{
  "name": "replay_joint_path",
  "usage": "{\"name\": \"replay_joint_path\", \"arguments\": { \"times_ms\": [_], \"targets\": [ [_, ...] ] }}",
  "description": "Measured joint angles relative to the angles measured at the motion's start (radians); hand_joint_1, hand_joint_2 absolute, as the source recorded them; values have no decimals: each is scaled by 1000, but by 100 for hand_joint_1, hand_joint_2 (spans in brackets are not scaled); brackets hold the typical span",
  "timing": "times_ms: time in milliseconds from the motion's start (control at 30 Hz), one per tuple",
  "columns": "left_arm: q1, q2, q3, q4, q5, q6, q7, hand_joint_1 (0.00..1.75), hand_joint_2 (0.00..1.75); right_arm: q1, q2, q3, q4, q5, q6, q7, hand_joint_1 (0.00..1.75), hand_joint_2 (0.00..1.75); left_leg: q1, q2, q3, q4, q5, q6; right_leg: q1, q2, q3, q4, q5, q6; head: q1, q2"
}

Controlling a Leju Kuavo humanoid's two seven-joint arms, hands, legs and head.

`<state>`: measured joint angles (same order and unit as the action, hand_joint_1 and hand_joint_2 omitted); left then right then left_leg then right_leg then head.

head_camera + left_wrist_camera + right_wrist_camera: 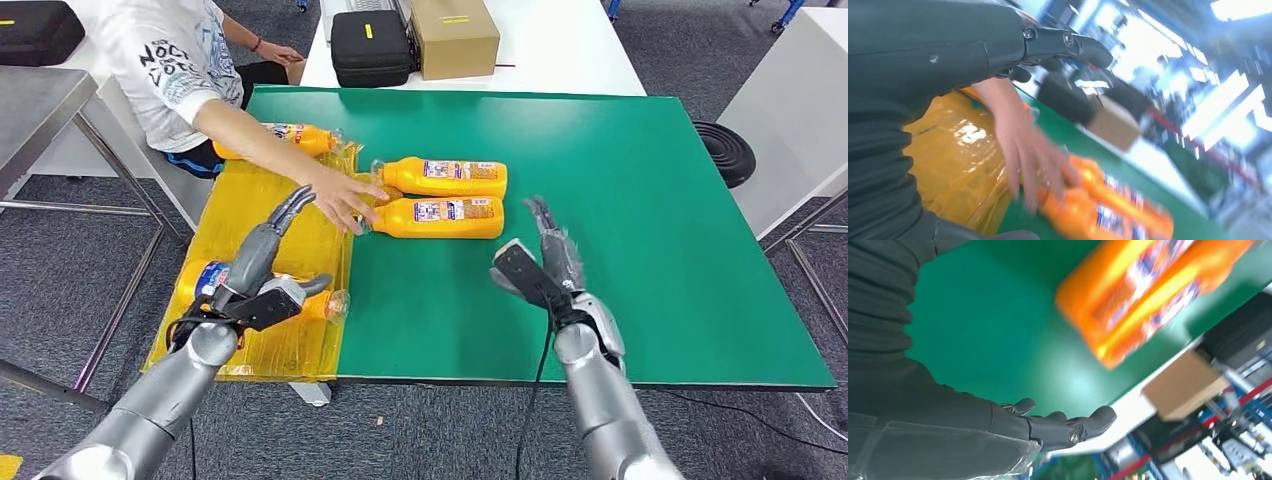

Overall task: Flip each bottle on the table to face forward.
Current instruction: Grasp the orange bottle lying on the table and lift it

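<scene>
right now two orange bottles (pixel 448 198) lie side by side on the green table (pixel 650 250), long axes running left to right across my view, caps toward the yellow sheet (pixel 260 210). a person's hand (pixel 345 198) rests at their cap ends. my right hand (pixel 545 255) hovers just short of the nearer bottle (pixel 440 217), fingers loose and empty, clearly the closer one. my left hand (pixel 262 262) hangs spread and empty over the sheet, above another bottle (pixel 205 278). i'd wait for the person to clear.
</scene>
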<state>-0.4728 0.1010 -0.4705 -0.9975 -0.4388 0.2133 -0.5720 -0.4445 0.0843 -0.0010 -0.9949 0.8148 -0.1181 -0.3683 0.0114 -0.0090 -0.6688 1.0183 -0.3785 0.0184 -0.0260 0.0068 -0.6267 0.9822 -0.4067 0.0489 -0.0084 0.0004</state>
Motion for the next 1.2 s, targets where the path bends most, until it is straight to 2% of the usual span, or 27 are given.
{"name": "replay_joint_path", "arguments": {
  "times_ms": [100,200,367,533,667,933,1200],
  "targets": [
    [82,-34,72,-48,54,61,-16,0,175,-91,-32,0,123,10,-34,-28,0,175,-1,0,0,0,0,0,0,0,0,0,0,1,0,0],
    [166,-77,144,-117,99,88,-28,0,175,-139,-48,0,196,-6,-49,-53,0,175,0,-1,0,0,0,0,0,0,0,0,0,1,0,0],
    [256,-128,219,-223,123,103,-28,0,175,-165,-52,10,252,-3,-71,-49,0,175,0,-1,-1,0,-1,0,1,0,-1,0,-1,1,-1,0],
    [315,-147,264,-303,124,106,-14,0,175,-186,-50,28,267,-1,-64,-42,0,175,0,-1,-1,0,-1,0,1,0,-1,0,-1,1,0,0],
    [345,-153,285,-341,124,106,-10,0,175,-192,-47,38,272,-1,-61,-41,0,175,0,-1,-1,0,-1,0,1,0,-1,0,-1,1,0,0],
    [358,-166,300,-365,111,96,8,0,175,-192,-36,50,283,-17,-30,-42,0,175,0,-1,-2,0,-1,0,1,-1,-1,0,-1,1,-1,0],
    [360,-184,311,-371,82,82,35,0,175,-193,-2,89,340,-65,148,-77,0,175,1,-1,-1,0,-1,0,2,0,-1,0,-1,1,0,0]
  ]
}}
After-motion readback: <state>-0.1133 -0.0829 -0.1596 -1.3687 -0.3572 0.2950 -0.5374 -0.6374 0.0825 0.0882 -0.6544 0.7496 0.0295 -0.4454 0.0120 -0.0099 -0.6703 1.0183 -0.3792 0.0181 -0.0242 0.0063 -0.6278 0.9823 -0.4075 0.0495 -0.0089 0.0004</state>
